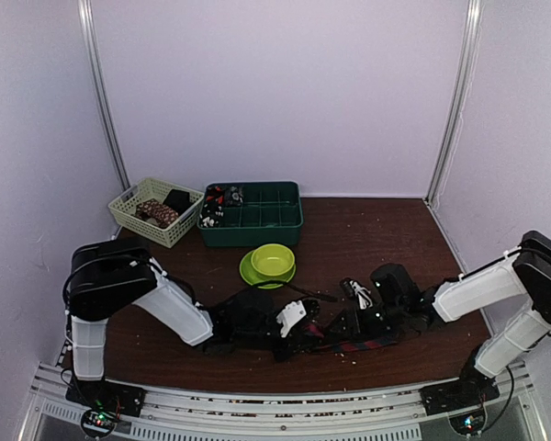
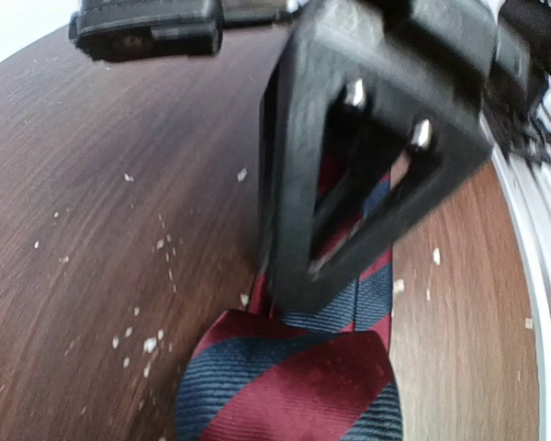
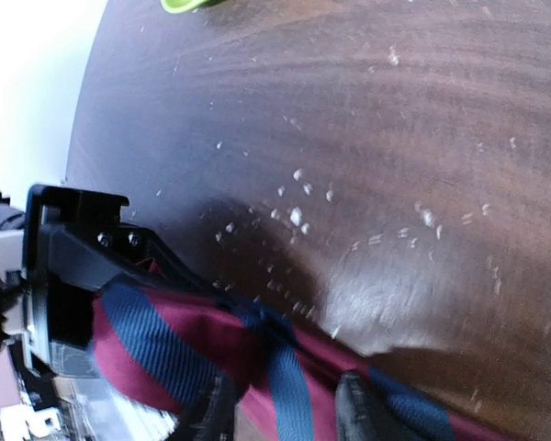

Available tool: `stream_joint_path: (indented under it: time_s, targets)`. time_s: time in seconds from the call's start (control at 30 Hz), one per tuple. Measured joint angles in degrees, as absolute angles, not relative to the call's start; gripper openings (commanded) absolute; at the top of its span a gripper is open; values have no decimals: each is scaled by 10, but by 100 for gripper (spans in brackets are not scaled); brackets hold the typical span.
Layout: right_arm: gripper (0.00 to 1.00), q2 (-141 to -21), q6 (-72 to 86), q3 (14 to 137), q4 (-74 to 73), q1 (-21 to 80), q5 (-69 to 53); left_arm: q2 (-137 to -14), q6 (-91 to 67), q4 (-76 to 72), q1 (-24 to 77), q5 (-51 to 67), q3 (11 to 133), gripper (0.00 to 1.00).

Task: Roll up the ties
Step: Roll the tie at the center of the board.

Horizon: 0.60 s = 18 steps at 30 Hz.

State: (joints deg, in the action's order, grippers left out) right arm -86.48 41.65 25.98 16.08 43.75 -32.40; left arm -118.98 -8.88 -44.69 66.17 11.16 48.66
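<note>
The brown tabletop (image 1: 376, 239) bears a striped tie (image 2: 294, 386) near the front, a green plate (image 1: 250, 274) mid-table, and a dark green bin (image 1: 253, 235) beside a pale basket (image 1: 140, 227) at the back. White specks (image 3: 296, 216) dot the wood.

The whole tabletop (image 1: 395, 239) is seen from high above and behind its near edge, with the far wall (image 1: 285, 92) faced. Both wrist views are taken low and very close over the wood by the near edge, and the striped tie (image 2: 294, 386) there is shared by all three.
</note>
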Motion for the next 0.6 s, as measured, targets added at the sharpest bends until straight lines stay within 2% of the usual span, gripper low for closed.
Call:
stream_joint_path:
  time_s: [0.13,0.4,0.53,0.57,0.6]
  targets:
    - [47,-830,426,266,123,438,-342,-1162,-45,-385,662,111,485,21]
    - [48,-834,472,313,118,468,-374,-1154,6,-317,662,117,513,23]
    - [39,-866,479,328,113,480,-374,-1154,17,-308,662,122,516,24]
    - [34,-876,479,329,114,482,-375,-1154,19,-305,662,123,517,24]
    - [23,-884,482,332,117,482,-379,-1154,20,-302,662,123,517,24]
